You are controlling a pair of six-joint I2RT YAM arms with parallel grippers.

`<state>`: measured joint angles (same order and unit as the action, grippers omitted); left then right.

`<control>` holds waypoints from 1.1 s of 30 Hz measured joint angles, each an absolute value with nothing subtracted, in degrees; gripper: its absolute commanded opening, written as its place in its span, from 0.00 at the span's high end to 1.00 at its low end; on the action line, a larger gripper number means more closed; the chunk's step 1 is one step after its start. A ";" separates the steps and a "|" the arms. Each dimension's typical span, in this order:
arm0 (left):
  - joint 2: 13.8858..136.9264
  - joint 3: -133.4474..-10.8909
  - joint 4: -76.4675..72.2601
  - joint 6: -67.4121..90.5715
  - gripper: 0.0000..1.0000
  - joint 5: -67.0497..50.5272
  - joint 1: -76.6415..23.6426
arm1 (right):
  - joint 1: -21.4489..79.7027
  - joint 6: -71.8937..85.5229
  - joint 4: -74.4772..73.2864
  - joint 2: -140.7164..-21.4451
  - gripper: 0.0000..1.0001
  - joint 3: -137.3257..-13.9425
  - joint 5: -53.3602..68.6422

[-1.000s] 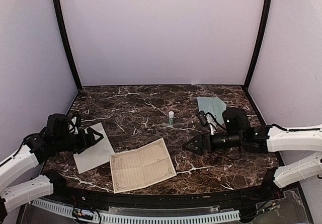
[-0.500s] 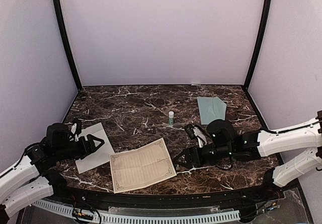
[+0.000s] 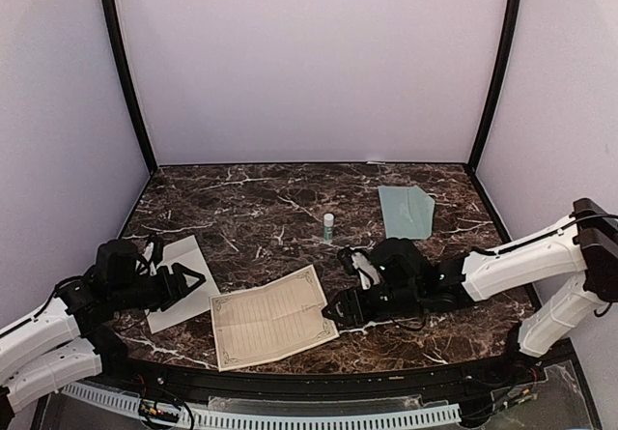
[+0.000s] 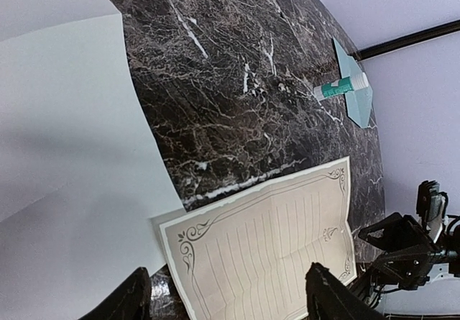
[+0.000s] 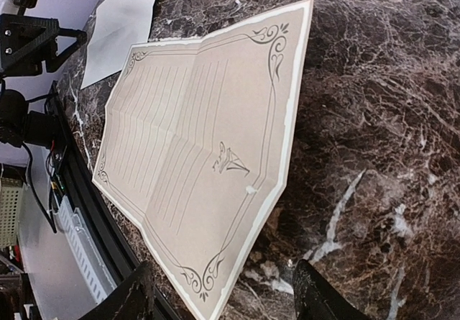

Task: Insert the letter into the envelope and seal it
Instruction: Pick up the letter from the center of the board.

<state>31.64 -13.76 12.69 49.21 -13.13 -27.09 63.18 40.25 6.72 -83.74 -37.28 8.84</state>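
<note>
So nearest to me is the letter [image 3: 273,317], lying flat and unfolded on the tabletop [image 3: 251,208] close to the front edge. Its creases are showing and the scrollwork side is up. It sits a bit skewed, with the right end angled away from me.

My right hand [image 3: 333,311] is low, just at the letter's right edge. Its 2 fingers [image 5: 136,298] are spread apart with nothing between them. From the wrist view the letter's near corner sits right in front of the gap. I can't tell if a fingertip actually touches the paper.

My left hand [image 3: 193,281] is over on the other side, also released, fingers wide and holding nothing. It hangs over a plain pale sheet [image 3: 179,285] that lies just left of the letter. The letter's left corner looks like it overlaps that sheet's edge.

Further back, around the middle, a little white-and-green glue stick [image 3: 328,226] is standing upright.

The envelope [image 3: 406,211] is farthest away, flat at the back right, well apart from the letter and from both hands.
</note>
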 measured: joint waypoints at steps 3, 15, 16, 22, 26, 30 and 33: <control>31.81 -13.76 11.44 49.50 0.28 -13.08 -27.24 | 63.18 39.94 8.10 -86.19 0.44 -38.44 9.06; 31.81 -12.62 9.74 50.50 0.29 -12.99 -27.24 | 63.18 44.42 9.04 -90.96 0.52 -41.06 8.67; 31.79 -12.58 9.74 50.63 0.29 -13.02 -27.24 | 63.18 44.75 9.04 -91.09 0.52 -41.08 8.67; 31.64 -12.58 9.52 51.09 0.28 -13.02 -27.24 | 63.18 46.02 9.10 -92.58 0.57 -41.41 8.56; 31.55 -12.58 9.43 51.27 0.29 -13.08 -27.24 | 63.18 47.18 9.52 -93.54 0.61 -41.43 8.69; 31.53 -12.58 9.34 51.33 0.29 -13.08 -27.24 | 63.18 48.42 11.27 -94.54 0.67 -41.47 9.41; 31.53 -12.58 9.02 51.48 0.28 -13.15 -27.24 | 63.18 49.25 12.10 -95.92 0.72 -42.15 9.80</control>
